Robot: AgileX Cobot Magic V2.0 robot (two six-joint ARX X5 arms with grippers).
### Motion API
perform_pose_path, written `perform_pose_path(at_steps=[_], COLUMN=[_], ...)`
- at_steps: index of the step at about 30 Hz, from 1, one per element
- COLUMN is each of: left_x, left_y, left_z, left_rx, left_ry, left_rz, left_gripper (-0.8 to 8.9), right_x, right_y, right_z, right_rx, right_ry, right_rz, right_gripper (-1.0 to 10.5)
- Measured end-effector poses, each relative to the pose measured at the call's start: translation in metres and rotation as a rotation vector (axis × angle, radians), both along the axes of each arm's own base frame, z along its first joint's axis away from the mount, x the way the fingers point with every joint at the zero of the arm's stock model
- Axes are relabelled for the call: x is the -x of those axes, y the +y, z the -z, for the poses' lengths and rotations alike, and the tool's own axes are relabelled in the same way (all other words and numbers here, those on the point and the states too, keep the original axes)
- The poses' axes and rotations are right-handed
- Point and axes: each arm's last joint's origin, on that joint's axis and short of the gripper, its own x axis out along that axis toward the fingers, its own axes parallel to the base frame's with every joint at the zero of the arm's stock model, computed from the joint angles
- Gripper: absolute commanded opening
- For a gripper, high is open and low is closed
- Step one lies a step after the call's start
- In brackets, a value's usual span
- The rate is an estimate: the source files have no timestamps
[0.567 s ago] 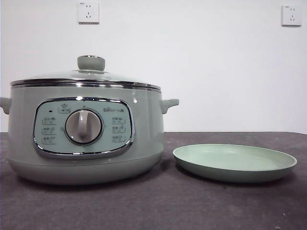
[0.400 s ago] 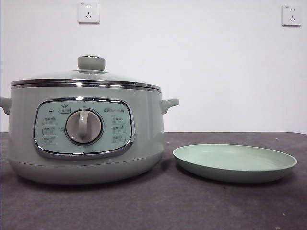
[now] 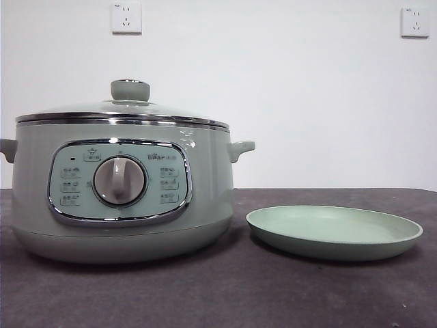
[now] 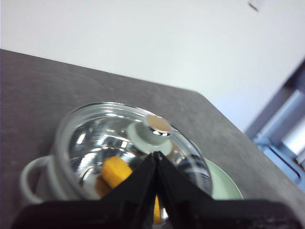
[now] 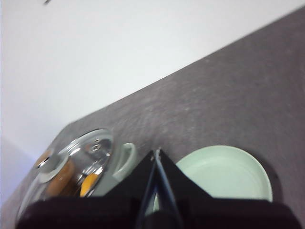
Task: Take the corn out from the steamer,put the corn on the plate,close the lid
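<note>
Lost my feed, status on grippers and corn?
Both grippers shut, holding nothing, above the table. Corn inside steamer, lid on. Plate bare. Nothing in the way.

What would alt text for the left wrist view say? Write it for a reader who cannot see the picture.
Seen from above the left hand, whose two black jaws meet at a point, the steamer sits on a dark table with its glass lid on. The yellow-orange corn shows through the glass, and the plate peeks out beyond the pot.
</note>
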Motion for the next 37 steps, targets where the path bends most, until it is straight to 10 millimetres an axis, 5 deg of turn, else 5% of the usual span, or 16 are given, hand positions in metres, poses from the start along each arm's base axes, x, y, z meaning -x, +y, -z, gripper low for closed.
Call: perform_pose_path(at_steps=[13,17,22,25,31,37], left_x=[-0.044,-0.052,-0.057,-0.059,-0.068,-0.097], left_y=[-0.003,-0.003,-0.003,-0.003,-0.008,-0.030], left_z=[-0.044,-0.047,-0.047,-0.049,-0.058,-0.060], left_rx=[-0.201,-0.224,-0.232,-0.234,-0.218,-0.233], left_ry=[0.207,0.237,0.235,0.204,0.111,0.221], left_rz=[0.127,0.141,0.144,0.140,0.147,0.230], left_gripper=[-0.02,0.37,3.76,3.86,3.77,3.77], right_x=[-0.043,-0.054,-0.064,-0.067,-0.068,-0.070], right_y=[0.011,0.012,0.013,0.013,0.013,0.013], right_z=[-0.066,-0.068,-0.063,-0.061,-0.061,-0.063], right_rx=[0.218,0.282,0.316,0.321,0.321,0.310], right_ry=[0.196,0.261,0.290,0.298,0.290,0.275], right_rz=[-0.347,-0.406,-0.430,-0.432,-0.430,-0.420], right_gripper=[0.0,0.1,3.4,4.7,4.7,4.7])
